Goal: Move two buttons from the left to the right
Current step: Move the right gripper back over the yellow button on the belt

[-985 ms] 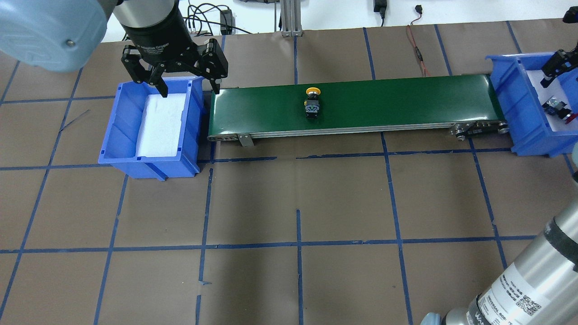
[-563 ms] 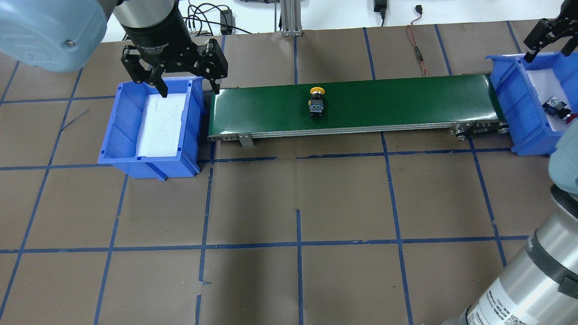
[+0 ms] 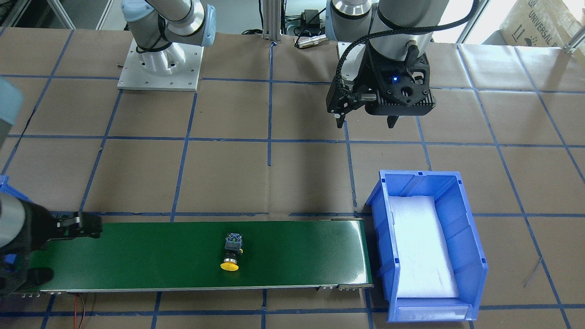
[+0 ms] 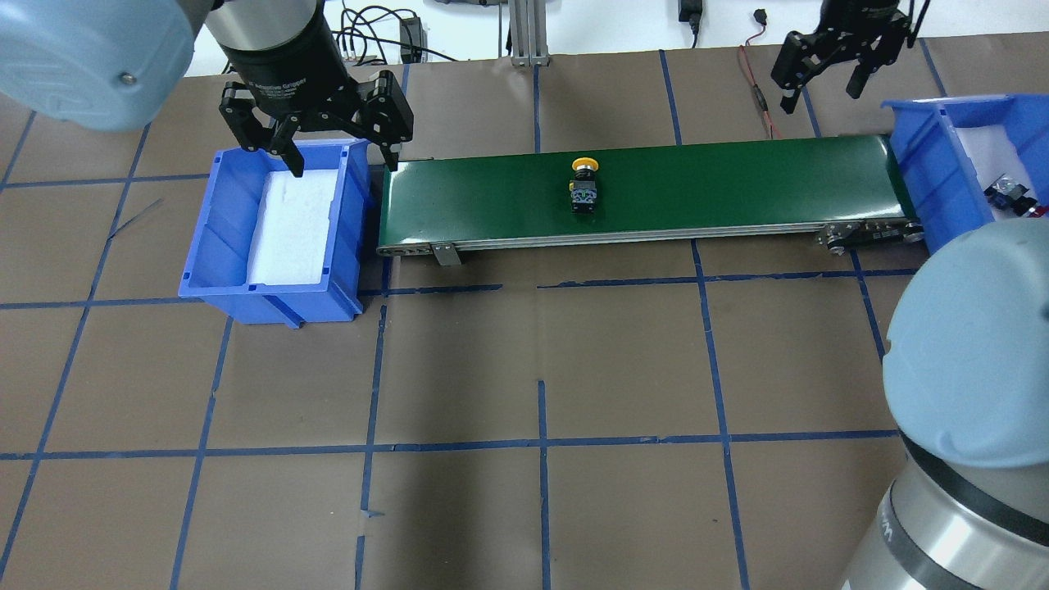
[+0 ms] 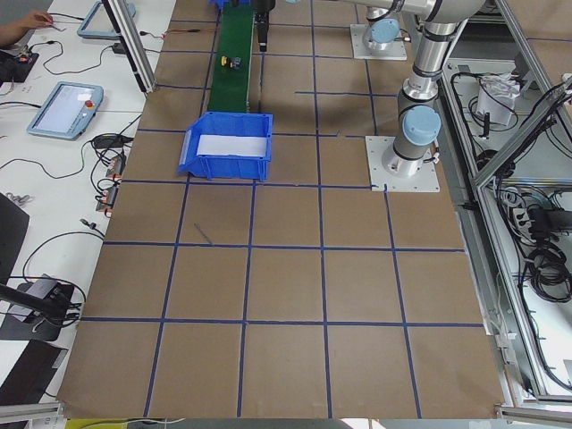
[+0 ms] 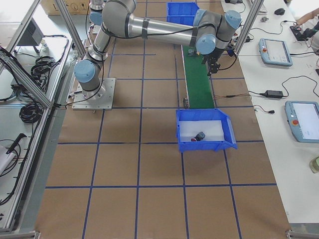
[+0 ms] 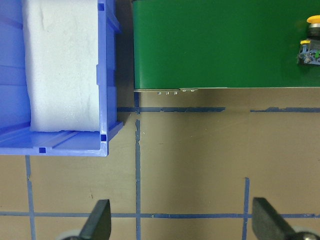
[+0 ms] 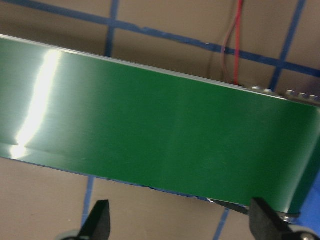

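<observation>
The yellow button [image 4: 584, 182] lies on its side on the green conveyor belt [image 4: 721, 184], near the middle; it also shows in the front view [image 3: 231, 253] and at the right edge of the left wrist view [image 7: 310, 45]. The red button [image 4: 1012, 199] lies in the right blue bin [image 4: 926, 180]. My left gripper [image 4: 344, 160] is open and empty, high over the table in front of the belt's left end. My right gripper [image 4: 819, 94] is open and empty, above the belt's right end [image 8: 150, 135].
The left bin holds only white foam [image 4: 291, 221]. A red cable [image 4: 758, 98] runs on the table behind the belt. My right arm's elbow [image 4: 967, 344] fills the overhead view's lower right. Blue tape lines grid the brown table.
My right gripper has risen out of the right bin and moved left, over the belt's right end. The yellow button has travelled a little to the right on the belt. The left gripper has not moved.
</observation>
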You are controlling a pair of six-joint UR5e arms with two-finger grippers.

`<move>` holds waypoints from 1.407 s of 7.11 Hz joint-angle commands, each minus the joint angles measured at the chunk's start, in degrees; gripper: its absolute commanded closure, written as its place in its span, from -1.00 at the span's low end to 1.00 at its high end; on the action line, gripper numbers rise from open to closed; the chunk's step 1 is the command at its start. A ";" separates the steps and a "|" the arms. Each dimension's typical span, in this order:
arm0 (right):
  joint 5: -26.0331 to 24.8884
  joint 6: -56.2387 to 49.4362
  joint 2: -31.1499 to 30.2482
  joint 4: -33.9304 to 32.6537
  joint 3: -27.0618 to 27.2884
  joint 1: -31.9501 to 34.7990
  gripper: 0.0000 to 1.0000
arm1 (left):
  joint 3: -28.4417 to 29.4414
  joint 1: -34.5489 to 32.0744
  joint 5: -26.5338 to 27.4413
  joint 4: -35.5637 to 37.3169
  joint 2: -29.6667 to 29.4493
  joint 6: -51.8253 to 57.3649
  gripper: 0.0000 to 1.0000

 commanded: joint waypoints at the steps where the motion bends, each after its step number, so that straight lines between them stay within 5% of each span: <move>1: 5.35 0.82 -3.14 -5.96 9.81 3.07 -0.89 | 0.00 0.00 0.02 -0.09 0.09 0.00 -1.00; 4: 4.30 6.00 -7.11 -19.34 22.32 4.83 -0.98 | 0.00 0.00 0.02 -0.09 0.09 0.00 -1.00; 10: 4.39 6.00 -5.80 -22.19 23.49 4.83 -0.98 | -0.09 -0.09 -0.15 -0.09 0.17 0.00 -1.00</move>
